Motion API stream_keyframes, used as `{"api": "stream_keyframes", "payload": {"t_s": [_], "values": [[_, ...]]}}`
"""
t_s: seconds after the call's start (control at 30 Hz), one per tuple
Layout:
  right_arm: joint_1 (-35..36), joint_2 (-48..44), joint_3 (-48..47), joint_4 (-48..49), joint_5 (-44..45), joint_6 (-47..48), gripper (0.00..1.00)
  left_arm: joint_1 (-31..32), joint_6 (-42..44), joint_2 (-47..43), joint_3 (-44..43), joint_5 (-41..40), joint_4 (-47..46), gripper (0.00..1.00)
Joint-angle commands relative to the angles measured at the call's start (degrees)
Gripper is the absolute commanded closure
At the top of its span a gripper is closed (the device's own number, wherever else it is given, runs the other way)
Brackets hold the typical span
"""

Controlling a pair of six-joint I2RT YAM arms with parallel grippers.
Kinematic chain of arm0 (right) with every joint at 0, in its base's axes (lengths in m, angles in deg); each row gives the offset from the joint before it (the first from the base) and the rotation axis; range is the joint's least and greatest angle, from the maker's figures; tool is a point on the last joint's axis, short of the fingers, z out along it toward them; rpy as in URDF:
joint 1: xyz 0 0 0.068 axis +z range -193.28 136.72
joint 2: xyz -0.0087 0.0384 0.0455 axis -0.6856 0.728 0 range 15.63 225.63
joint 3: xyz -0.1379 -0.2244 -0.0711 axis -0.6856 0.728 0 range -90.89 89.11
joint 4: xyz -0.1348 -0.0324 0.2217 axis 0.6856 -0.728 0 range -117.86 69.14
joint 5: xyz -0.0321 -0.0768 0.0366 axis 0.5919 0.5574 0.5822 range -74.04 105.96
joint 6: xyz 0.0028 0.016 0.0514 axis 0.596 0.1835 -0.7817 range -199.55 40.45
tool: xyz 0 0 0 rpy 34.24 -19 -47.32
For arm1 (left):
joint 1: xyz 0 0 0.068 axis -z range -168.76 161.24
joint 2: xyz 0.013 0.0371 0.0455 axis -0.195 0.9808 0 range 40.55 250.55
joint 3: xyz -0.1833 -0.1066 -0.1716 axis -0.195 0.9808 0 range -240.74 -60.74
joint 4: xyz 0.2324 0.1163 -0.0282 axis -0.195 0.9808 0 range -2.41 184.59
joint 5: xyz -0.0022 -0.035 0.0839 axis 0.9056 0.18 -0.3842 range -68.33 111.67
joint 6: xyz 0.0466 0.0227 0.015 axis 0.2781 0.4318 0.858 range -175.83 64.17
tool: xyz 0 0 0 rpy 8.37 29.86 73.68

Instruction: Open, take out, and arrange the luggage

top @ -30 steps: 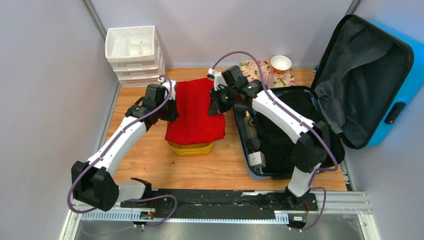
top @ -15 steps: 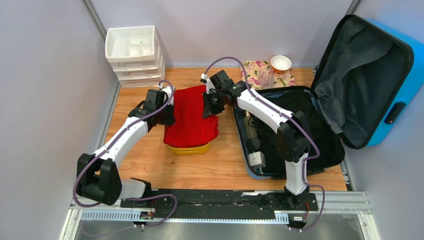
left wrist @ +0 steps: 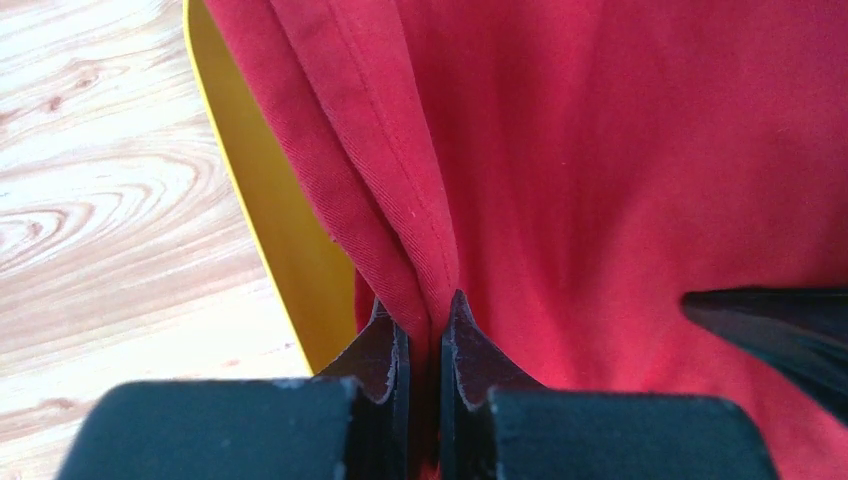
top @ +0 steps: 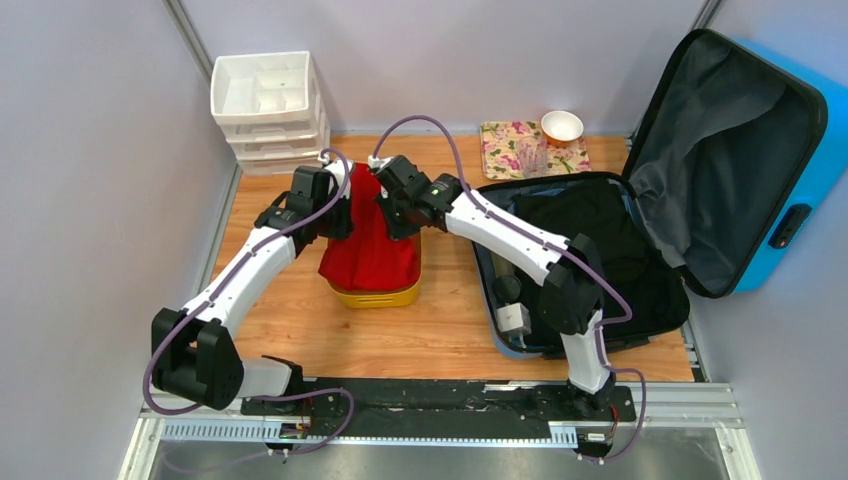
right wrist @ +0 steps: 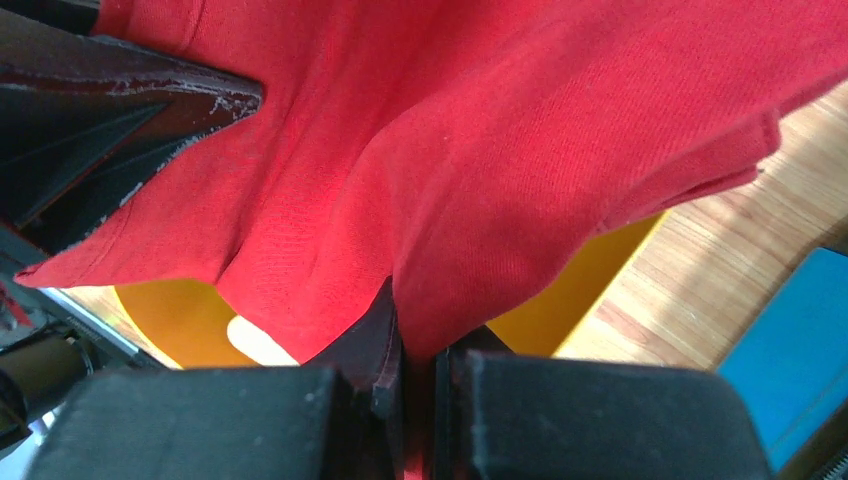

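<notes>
Left arm: white smooth shell links, bulky black joint housings.
Right arm: same white links and black joints.
Cables: purple sheathed cable running along each arm.
Fingers: matt black tapered wedges; whitish edge marks, perhaps scuffing.
Base: black flat mounting rail.

This is a robot test cell in a lab. Plain pale walls on metal posts box in a small wooden bench. The left arm and the right arm, white with purple cables, are bolted to a black rail along its near edge. The luggage and a white drawer unit sit there as props.
</notes>
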State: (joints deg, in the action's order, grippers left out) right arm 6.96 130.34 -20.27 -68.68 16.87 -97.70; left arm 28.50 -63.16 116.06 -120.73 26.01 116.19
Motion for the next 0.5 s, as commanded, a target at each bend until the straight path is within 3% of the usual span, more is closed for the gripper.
{"api": "stream_keyframes", "payload": {"t_s": [0.0,0.3,0.37,0.4,0.47], "values": [[2.06,4.8,-4.25,1.68,2.6,-2.41,1.0,1.55,-0.31,0.34,-2.95,4.19,-2.67,1.0],[-0.4,10.17,-5.4,-3.34,2.78,0.48,1.0,0.94,-6.46,3.15,0.92,6.74,0.84,1.0],[-0.84,10.0,-5.4,-3.52,1.56,0.66,0.91,0.68,-7.08,4.56,0.58,5.86,1.37,1.0],[-0.84,9.65,-5.4,-3.43,1.03,0.84,0.79,0.06,-7.34,5.09,0.22,5.51,1.72,0.96],[-0.93,8.42,-5.31,-3.17,-0.03,0.92,0.58,-0.64,-7.26,5.71,-1.53,5.16,2.59,0.76]]}}
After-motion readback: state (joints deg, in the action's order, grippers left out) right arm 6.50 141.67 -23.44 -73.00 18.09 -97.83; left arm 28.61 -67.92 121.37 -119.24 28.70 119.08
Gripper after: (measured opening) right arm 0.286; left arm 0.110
